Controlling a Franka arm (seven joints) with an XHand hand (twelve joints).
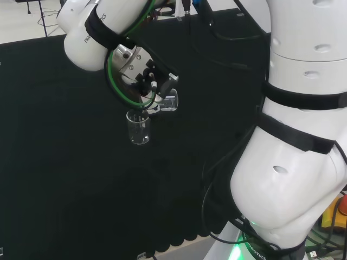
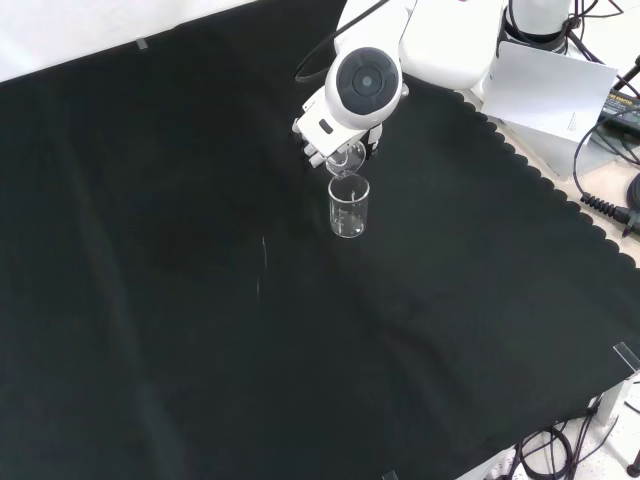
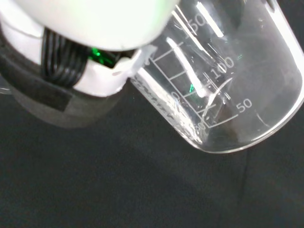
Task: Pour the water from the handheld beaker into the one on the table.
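- Handheld beaker (image 1: 168,103) was tipped on its side, clasped in the hand's (image 1: 152,86) curled fingers, its mouth just above the upright beaker.
- Upright beaker (image 2: 348,206) stood on the black-clothed counter (image 2: 200,330), directly beneath.

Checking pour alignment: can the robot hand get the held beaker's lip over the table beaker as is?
Probably yes: the robot hand holds the tilted beaker just above the table beaker, with nothing between them.
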